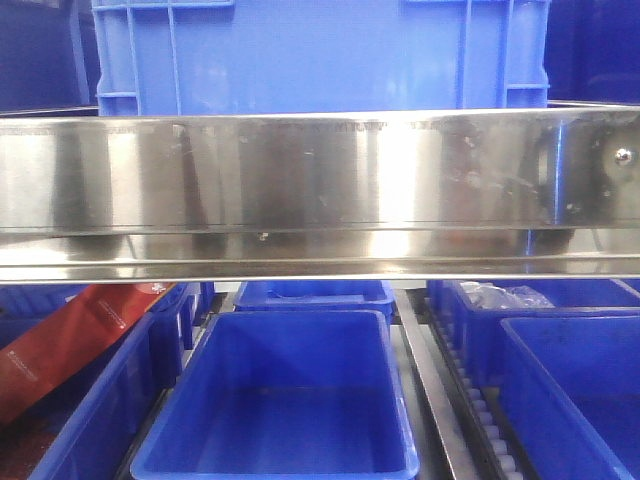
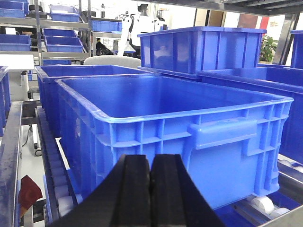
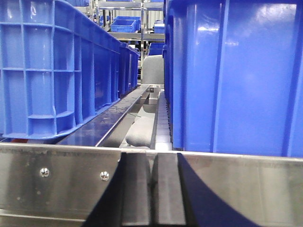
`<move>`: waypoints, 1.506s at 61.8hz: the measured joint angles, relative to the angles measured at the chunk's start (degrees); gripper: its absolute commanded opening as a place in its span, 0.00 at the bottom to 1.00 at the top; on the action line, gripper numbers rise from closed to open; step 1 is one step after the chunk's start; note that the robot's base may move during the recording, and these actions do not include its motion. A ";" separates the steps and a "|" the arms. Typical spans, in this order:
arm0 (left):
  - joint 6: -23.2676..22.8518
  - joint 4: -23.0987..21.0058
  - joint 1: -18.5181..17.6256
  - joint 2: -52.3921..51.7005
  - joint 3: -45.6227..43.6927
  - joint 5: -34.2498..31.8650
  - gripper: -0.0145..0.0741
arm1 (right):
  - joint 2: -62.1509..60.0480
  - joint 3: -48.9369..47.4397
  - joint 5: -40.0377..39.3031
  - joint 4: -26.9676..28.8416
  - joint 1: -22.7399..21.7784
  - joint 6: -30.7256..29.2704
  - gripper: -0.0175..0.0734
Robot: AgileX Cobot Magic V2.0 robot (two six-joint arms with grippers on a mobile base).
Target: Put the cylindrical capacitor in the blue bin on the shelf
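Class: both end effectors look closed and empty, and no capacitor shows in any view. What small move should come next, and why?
Probably back the right end effector away from the shiny stainless-steel shelf rail to search for the capacitor. Its fingers are together with nothing between them, as are the left end effector's, which faces a large empty blue plastic bin.

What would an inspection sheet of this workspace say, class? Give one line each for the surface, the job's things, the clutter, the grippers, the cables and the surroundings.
Surface: shelf with a shiny, scratched steel front rail; roller tracks run between the bins below.
Job's things: empty blue bin below the rail; cylindrical capacitor nothing seen.
Clutter: red packet in a left bin; clear plastic bag in a right bin.
Grippers: left gripper shut and empty, facing a large blue crate; right gripper shut and empty, at the steel rail.
Cables: nothing seen.
Surroundings: more racks of blue bins behind.
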 measured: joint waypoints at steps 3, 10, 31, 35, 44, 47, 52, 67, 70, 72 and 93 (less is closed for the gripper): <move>0.00 0.00 0.00 0.00 0.00 0.00 0.04 | 0.00 0.00 0.00 0.00 0.00 0.00 0.01; 0.00 1.99 0.63 -1.34 1.14 0.00 0.04 | 0.00 0.00 0.00 0.00 0.00 0.00 0.01; -3.49 7.42 15.45 -20.31 18.44 2.52 0.04 | 0.00 0.00 0.00 0.00 0.00 0.00 0.01; -3.99 7.42 17.90 -23.93 21.43 3.71 0.04 | 0.00 0.00 0.00 0.00 0.00 0.10 0.01; -4.45 7.00 22.11 -32.42 27.81 5.49 0.04 | 0.00 0.00 0.00 0.00 0.00 0.10 0.01; -4.56 6.44 23.04 -34.66 29.44 5.87 0.04 | 0.00 0.00 0.00 0.00 0.00 0.10 0.01; -4.56 5.31 23.94 -35.91 31.90 5.95 0.04 | 0.00 0.00 0.13 0.00 0.00 0.10 0.01; -4.56 4.12 24.41 -36.09 32.94 5.84 0.04 | 0.00 0.00 0.13 0.00 0.00 0.10 0.01; -4.56 4.12 24.41 -36.09 33.04 5.84 0.04 | 0.00 0.10 0.13 0.00 0.00 0.10 0.01; -4.56 4.12 24.41 -36.09 33.04 5.84 0.04 | 0.00 0.07 0.13 0.00 0.00 0.10 0.01; -4.56 4.12 24.54 -36.09 33.04 5.94 0.04 | 0.00 0.07 0.13 0.00 0.00 0.10 0.01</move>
